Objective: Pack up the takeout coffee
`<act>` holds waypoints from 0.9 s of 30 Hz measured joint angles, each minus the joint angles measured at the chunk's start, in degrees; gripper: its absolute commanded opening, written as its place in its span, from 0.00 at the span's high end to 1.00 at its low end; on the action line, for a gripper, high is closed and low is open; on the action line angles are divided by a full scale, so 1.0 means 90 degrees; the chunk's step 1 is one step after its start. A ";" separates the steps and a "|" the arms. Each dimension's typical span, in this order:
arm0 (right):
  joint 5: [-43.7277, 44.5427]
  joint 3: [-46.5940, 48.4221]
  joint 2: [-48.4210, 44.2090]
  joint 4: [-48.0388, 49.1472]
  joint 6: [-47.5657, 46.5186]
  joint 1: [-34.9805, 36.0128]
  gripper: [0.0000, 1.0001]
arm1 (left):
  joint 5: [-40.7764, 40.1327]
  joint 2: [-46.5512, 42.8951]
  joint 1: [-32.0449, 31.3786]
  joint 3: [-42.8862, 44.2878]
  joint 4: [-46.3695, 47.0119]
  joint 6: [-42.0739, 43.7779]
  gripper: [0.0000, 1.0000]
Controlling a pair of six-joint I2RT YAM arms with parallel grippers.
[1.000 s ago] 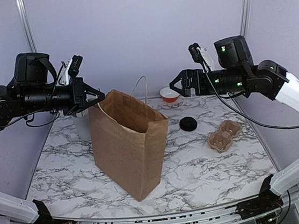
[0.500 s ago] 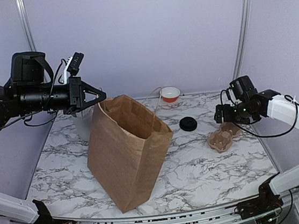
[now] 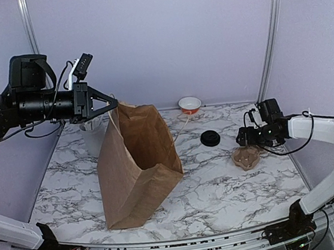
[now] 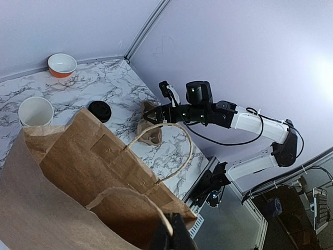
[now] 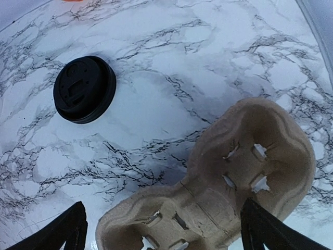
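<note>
A white paper cup point(image 4: 35, 111), open and without a lid, stands behind the brown paper bag point(image 3: 136, 164); in the top view my left arm hides only its top. A round black lid point(image 3: 210, 138) lies on the table, also seen in the right wrist view point(image 5: 84, 88). My left gripper point(image 3: 113, 104) is shut on the bag's near paper handle point(image 4: 156, 211) and holds the bag tilted. My right gripper point(image 3: 243, 139) is open and low over a brown pulp cup carrier point(image 5: 218, 192), with one finger on each side of its near end.
An orange-and-white bowl point(image 3: 189, 104) sits at the back of the marble table point(image 3: 222, 185). The bag's open mouth faces up and to the right, and its far handle point(image 4: 177, 151) arches free. The carrier point(image 3: 247, 157) lies near the table's right edge.
My right arm has swung down from high over the table to the cup carrier. My left gripper has kept hold of the bag's top, and the bag now leans.
</note>
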 measured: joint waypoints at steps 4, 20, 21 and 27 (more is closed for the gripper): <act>-0.0095 0.0007 0.0481 0.0245 -0.0049 -0.0102 0.00 | 0.0049 0.0000 0.0024 0.0000 0.0000 0.0019 1.00; -0.0544 -0.0947 -0.0238 0.0036 0.0782 0.0027 0.00 | 0.0051 0.0000 0.0044 0.0002 0.0000 0.0148 1.00; -0.0551 -0.1001 -0.0357 -0.0015 0.0901 0.0107 0.00 | 0.0051 0.0000 0.0049 0.0002 0.0000 0.0155 1.00; -0.0580 -0.1076 -0.0845 -0.0187 0.1549 0.0814 0.00 | 0.0051 0.0002 0.0056 0.0002 0.0012 0.0163 1.00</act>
